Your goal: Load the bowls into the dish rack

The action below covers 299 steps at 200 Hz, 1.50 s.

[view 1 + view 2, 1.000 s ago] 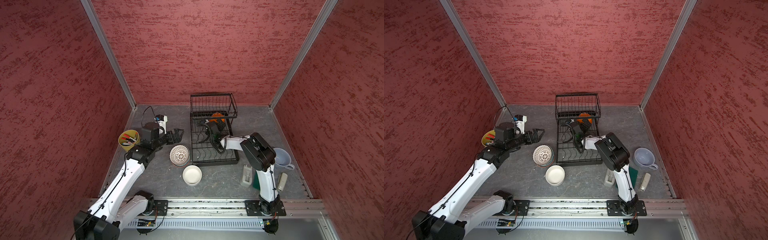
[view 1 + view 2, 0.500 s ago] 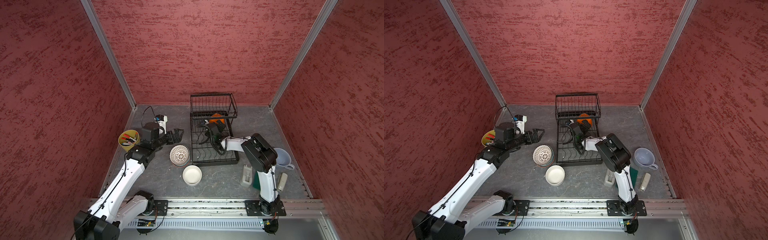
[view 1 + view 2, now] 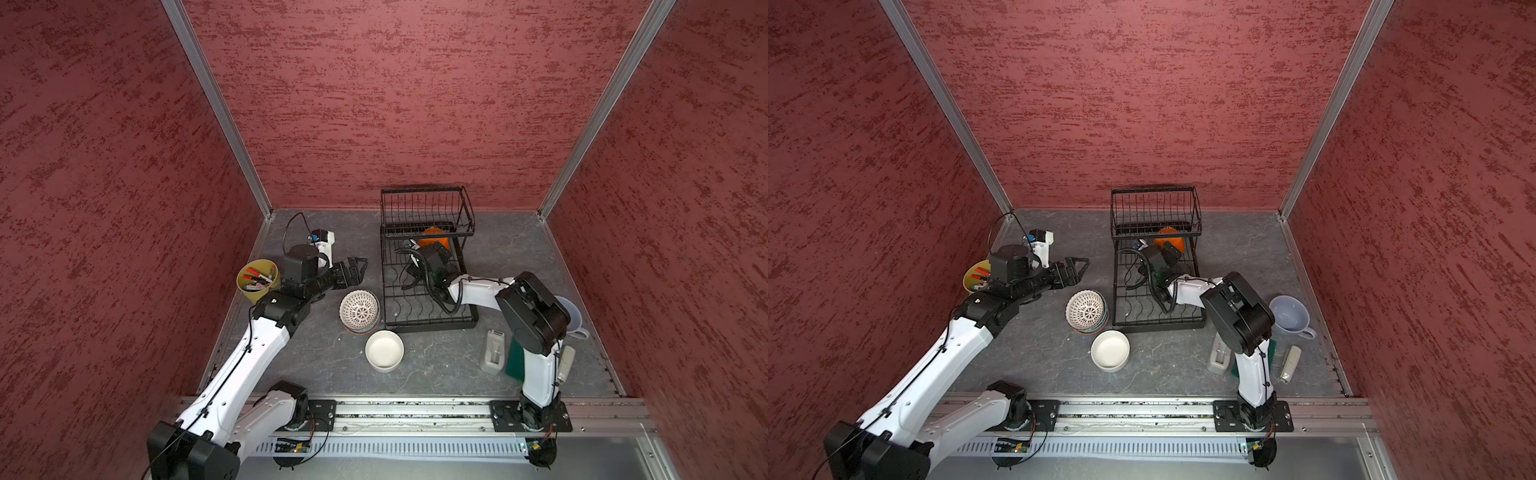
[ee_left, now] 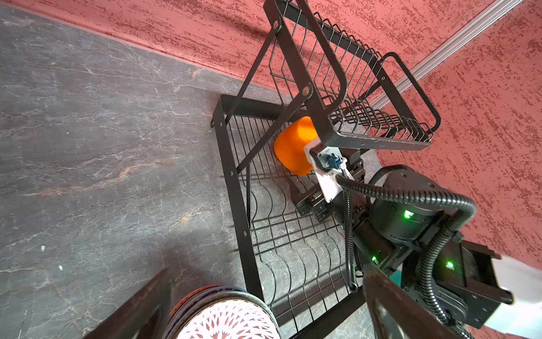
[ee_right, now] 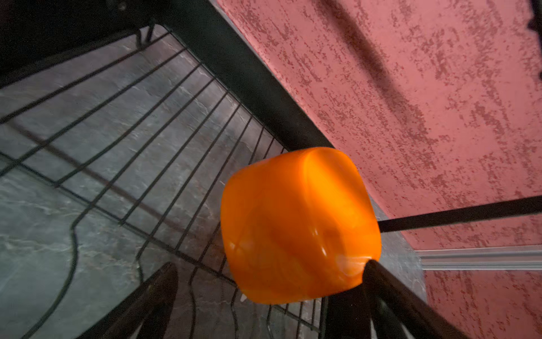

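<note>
The orange bowl (image 3: 434, 240) (image 5: 299, 226) lies tipped in the black dish rack (image 3: 428, 325) (image 4: 234, 182), on the base tray under the raised basket. My right gripper (image 3: 436, 250) (image 5: 269, 265) is open just in front of it. One fingertip (image 5: 370, 265) touches the bowl's side, the other stands clear. A stack of patterned bowls (image 3: 359, 309) (image 4: 223, 318) sits on the floor left of the rack. A plain white bowl (image 3: 384, 351) sits nearer the front. My left gripper (image 3: 359, 266) (image 4: 268, 271) hangs open and empty beyond the stack.
A yellow-green cup of markers (image 3: 257, 281) stands by the left wall. Right of the rack are a pale jug (image 3: 572, 316), a grey dispenser (image 3: 494, 352), a green sponge (image 3: 515, 362) and a white bar (image 3: 565, 363). Red walls close in three sides.
The right arm has shifted slightly at the rack. The left arm, the bowls and the rack have not moved.
</note>
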### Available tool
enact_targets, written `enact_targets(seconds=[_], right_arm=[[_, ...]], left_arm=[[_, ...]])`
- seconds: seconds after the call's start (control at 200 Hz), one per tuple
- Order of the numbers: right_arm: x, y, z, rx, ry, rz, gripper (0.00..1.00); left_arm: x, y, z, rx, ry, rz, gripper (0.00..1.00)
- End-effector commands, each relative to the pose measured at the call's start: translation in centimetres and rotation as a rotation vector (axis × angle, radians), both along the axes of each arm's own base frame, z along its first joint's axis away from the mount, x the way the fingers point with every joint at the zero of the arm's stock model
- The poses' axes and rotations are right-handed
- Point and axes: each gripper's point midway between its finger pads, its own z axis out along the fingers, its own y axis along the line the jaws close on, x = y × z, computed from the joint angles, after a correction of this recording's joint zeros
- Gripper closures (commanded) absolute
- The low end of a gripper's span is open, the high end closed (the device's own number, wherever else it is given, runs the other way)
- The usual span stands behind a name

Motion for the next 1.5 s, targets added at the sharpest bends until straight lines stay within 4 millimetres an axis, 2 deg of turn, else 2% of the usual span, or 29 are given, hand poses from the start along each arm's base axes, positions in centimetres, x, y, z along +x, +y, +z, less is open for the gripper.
enact_targets(seconds=[0.0,0.276,0.411,0.706,0.927,1.057,1.092,1.122,1.272,1.493], right_arm=[[-1.3,1.3,1.0,0.084,0.016,0.052,0.01],[-4.2,3.0,0.9,0.150,0.068,0.120,0.01],[-5.6,3.7,1.6,0.235,0.112,0.141,0.01],[-9.0,3.7,2.8,0.449,0.260,0.106,0.03],[-12.3,2.9,2.5,0.609,0.416,0.033,0.06],[-14.2,2.5,3.7,0.709,0.470,0.010,0.07],[-14.5,2.3,3.7,0.723,0.485,-0.003,0.07],[-14.9,2.2,5.0,0.756,0.477,0.004,0.07],[-16.1,1.7,7.2,0.821,0.502,-0.010,0.08],[-16.2,0.4,8.3,0.838,0.513,-0.101,0.07]], left_arm=[[0.1,0.5,0.2,0.015,-0.005,0.014,0.00],[0.2,0.9,-0.3,0.027,0.019,0.042,0.00],[0.2,1.1,-0.7,0.026,0.042,0.054,0.00],[-0.7,1.9,-1.4,0.041,0.130,0.100,0.00],[-2.8,3.4,-2.2,0.070,0.244,0.182,0.00],[-4.2,4.2,-2.3,0.110,0.308,0.228,0.00],[-4.7,4.2,-2.1,0.121,0.314,0.225,0.00],[-5.1,4.0,-1.9,0.132,0.317,0.216,0.00],[-7.6,3.7,-1.4,0.243,0.369,0.203,0.00],[-10.9,1.7,-2.8,0.300,0.463,0.142,0.00]])
